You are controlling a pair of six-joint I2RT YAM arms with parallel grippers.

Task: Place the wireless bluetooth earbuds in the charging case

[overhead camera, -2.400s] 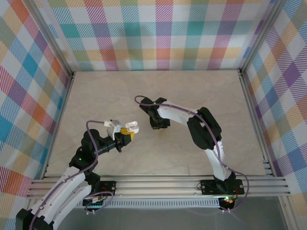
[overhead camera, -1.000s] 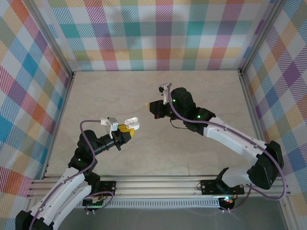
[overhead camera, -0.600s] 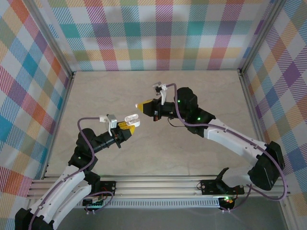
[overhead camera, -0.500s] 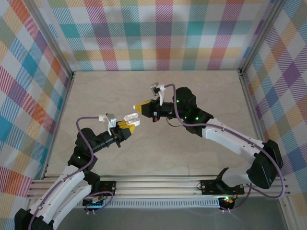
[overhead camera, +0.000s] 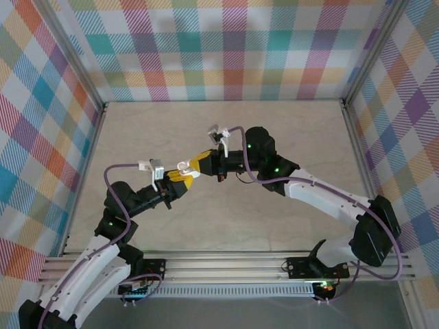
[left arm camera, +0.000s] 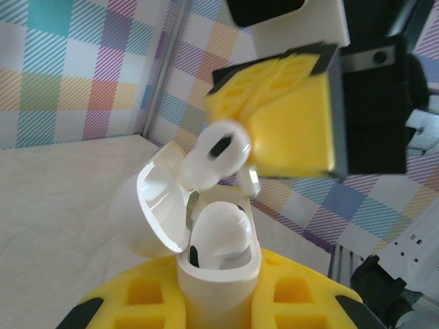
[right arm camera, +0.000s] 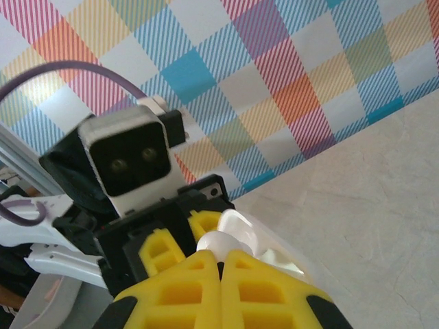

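Just above the open case clamped by left fingers, right fingers pinch a white earbud.

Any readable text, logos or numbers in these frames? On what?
None can be read.
charging case: plain white, no logo or print on the sides that show.
earbud: no marking visible.
checked walls: coloured pattern only, no words or signs.
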